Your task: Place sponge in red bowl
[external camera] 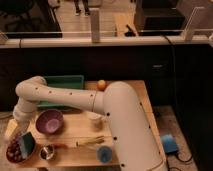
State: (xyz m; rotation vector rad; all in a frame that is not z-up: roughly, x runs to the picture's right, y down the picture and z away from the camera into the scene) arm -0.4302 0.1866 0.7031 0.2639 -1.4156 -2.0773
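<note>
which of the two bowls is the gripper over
The round reddish-brown bowl at the table's front left corner; the gripper hangs over it next to the teal sponge. The purple bowl sits apart, farther back and to the right.

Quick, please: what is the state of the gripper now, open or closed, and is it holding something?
Gripper: low at the table's left, over the red bowl, next to the sponge; whether it is open, closed or holding cannot be told.
</note>
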